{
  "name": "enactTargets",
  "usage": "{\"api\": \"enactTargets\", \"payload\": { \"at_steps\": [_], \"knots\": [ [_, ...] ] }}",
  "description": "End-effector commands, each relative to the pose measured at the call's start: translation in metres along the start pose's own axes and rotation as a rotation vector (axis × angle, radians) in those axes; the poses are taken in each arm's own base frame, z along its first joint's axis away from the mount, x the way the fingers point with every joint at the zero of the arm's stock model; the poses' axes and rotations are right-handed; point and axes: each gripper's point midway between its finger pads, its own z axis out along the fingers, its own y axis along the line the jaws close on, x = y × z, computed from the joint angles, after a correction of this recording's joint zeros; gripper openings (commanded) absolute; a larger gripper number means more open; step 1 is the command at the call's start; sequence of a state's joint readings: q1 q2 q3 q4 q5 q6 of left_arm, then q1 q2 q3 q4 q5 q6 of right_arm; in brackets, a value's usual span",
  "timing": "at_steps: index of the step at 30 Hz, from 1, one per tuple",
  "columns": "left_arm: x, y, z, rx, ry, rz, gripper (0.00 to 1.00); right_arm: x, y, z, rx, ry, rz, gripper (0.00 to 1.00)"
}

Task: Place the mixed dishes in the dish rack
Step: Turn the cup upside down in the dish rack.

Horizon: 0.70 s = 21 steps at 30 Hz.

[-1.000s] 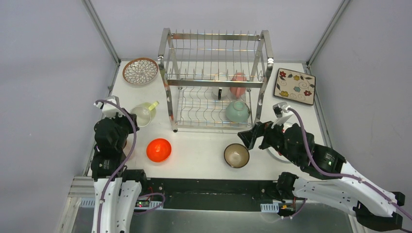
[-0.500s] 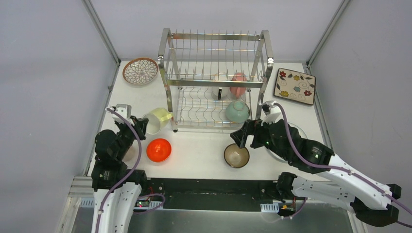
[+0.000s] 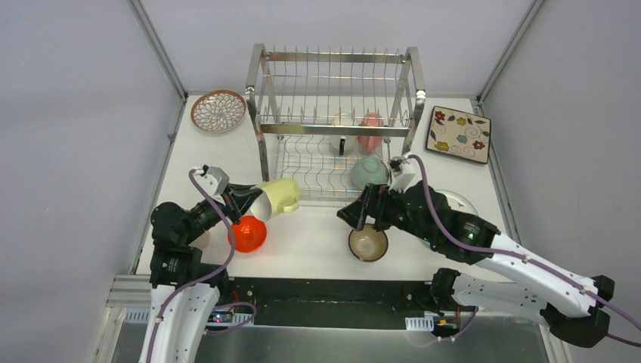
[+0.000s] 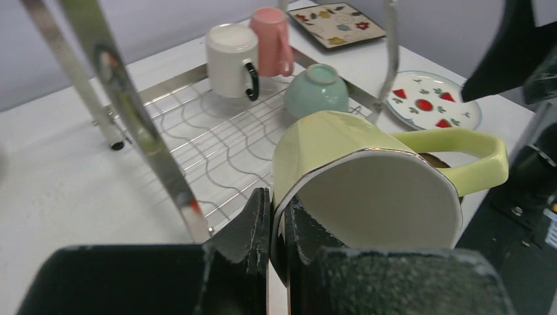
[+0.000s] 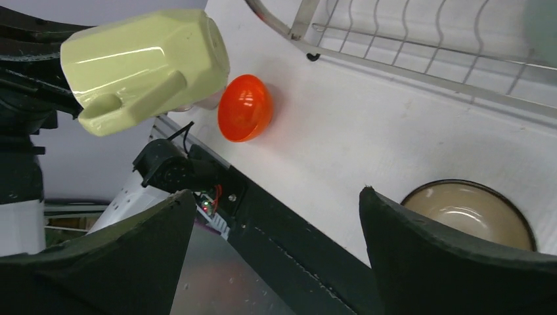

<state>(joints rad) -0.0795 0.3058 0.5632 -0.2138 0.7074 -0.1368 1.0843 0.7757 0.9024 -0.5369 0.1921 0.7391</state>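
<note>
The left gripper is pinching the rim of the yellow cup, one finger inside the mouth and one outside, jaws clenched on the wall. The cup is hanging tipped on its side above the table, its base pointing at the rack, near the rack's near-left post and just over the orange bowl. That bowl is sitting mouth-up near the table's near edge, left of centre.

The right gripper is spreading its jaws wide and gripping nothing. It is hovering over the near edge beside the brown bowl, which is sitting upright on the table in front of the rack.

On the rack's lower tier, the white mug and the pink cup are standing side by side toward the back, and the mint bowl is resting mouth-down at the near-right corner.

The petal plate is lying in the table's far-left corner and the square plate in the far-right corner. The strawberry plate is lying by the right edge, partly hidden by the right arm in the top view.
</note>
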Motion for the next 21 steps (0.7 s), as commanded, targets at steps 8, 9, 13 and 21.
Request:
{"api": "enactTargets", "payload": {
  "at_steps": [8,9,13,21],
  "knots": [
    [-0.051,-0.060,-0.003,0.357,-0.256,0.225,0.00,0.002,0.094,0.013,-0.427,0.076,0.272,0.82],
    [-0.050,-0.060,-0.002,0.364,-0.264,0.226,0.00,0.003,0.099,0.014,-0.451,0.089,0.290,0.80],
    [-0.053,-0.061,-0.003,0.371,-0.293,0.236,0.00,0.004,0.115,0.016,-0.546,0.116,0.363,0.74],
    [-0.056,-0.060,-0.002,0.369,-0.329,0.237,0.00,-0.001,0.138,0.023,-0.663,0.135,0.450,0.77]
  ]
}}
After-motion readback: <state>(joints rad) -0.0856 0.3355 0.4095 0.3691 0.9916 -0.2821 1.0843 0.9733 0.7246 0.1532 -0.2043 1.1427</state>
